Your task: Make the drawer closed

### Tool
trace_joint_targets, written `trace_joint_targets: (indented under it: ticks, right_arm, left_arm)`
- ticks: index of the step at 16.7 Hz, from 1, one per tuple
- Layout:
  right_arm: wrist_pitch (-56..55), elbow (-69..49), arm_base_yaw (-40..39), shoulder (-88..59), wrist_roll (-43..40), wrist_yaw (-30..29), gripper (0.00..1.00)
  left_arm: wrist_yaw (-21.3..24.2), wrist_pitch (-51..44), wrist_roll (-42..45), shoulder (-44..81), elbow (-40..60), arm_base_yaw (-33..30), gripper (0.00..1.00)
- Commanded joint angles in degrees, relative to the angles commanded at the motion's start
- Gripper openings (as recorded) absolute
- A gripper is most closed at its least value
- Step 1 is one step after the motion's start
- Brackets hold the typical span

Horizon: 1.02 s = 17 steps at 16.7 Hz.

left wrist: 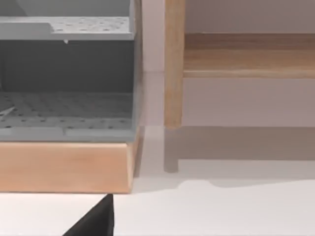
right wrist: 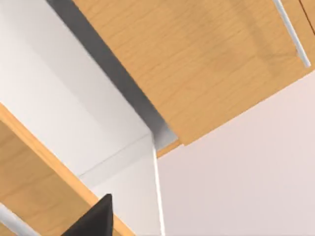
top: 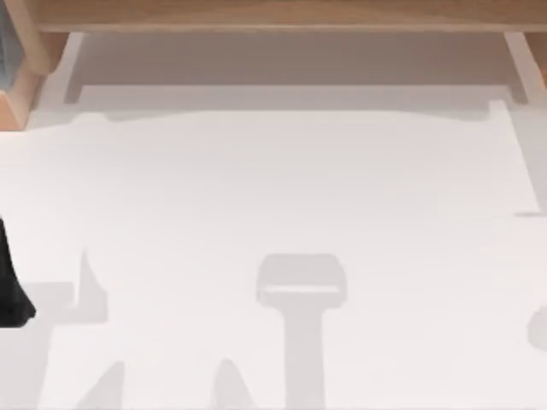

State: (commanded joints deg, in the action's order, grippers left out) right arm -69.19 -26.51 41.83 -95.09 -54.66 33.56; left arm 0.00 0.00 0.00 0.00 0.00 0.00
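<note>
One wooden drawer [right wrist: 197, 64] with a slim metal handle [right wrist: 291, 32], by the tabletop's [top: 282, 196] far edge; one left arm [top: 10, 286] at the left edge, gripper state untellable

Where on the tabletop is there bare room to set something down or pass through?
The white table is bare across its middle, from the wooden shelf edge at the far side toward the near edge. It is tighter at the far left corner, where the wooden base with grey pegboard organizer stands, and at the left edge, where the left arm sits.
</note>
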Motion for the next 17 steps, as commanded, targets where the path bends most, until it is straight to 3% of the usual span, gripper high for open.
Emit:
trace_joint_targets:
  ticks: [5,9,17]
  right_arm:
    - [-13.25,1.66,1.68,-11.82,-19.29,4.28,1.0]
    - [-20.58,1.73,1.32,-18.72,-30.2,6.59,1.0]
    - [-23.15,1.56,1.2,-21.37,-34.15,7.29,1.0]
  left_arm:
    - [0.0,0.0,0.0,0.0,0.0,0.0,1.0]
    - [0.0,0.0,0.0,0.0,0.0,0.0,1.0]
    - [0.0,0.0,0.0,0.0,0.0,0.0,1.0]
